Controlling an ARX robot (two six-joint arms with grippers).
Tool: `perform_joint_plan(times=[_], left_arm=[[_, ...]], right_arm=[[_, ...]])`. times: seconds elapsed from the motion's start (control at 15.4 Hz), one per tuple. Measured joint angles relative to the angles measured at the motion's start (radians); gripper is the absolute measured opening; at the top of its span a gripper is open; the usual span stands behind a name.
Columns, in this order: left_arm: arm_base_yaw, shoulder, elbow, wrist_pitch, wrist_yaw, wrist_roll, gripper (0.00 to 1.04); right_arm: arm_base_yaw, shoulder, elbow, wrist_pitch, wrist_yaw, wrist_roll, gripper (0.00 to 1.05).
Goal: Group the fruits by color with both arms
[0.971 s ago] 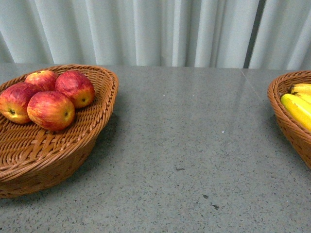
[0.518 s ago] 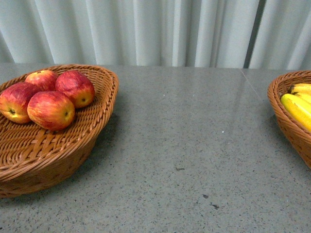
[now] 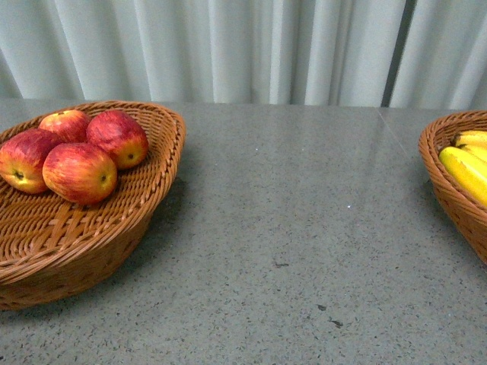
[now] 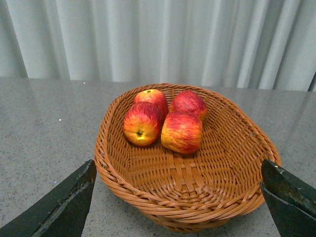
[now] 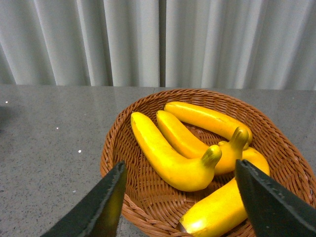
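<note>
A grey speckled bench [image 3: 304, 228] stretches across the scene, backed at its far edge by pale pleated curtains [image 3: 243, 46]. On the left stands a brown wicker basket [image 3: 68, 243] holding four red apples [image 3: 80, 172] streaked with yellow, clustered touching one another toward its far left side. At the right edge, well apart from the first, a second wicker basket [image 3: 449, 190] is cut off by the frame; yellow bananas [image 3: 464, 171] lie inside it. A few small dark specks [image 3: 327, 315] mark the bench near the middle.
</note>
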State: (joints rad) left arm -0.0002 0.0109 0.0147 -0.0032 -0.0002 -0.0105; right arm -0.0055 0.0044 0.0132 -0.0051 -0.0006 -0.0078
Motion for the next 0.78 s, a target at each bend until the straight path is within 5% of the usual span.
perform_joint_plan(times=[0.19,0.78], left_arm=[[0.0,0.0,0.0,0.0,0.0,0.0,0.98],[0.0,0.0,0.0,0.0,0.0,0.0,0.98]], right_arm=[[0.0,0.0,0.0,0.0,0.0,0.0,0.99],[0.0,0.0,0.0,0.0,0.0,0.0,0.98]])
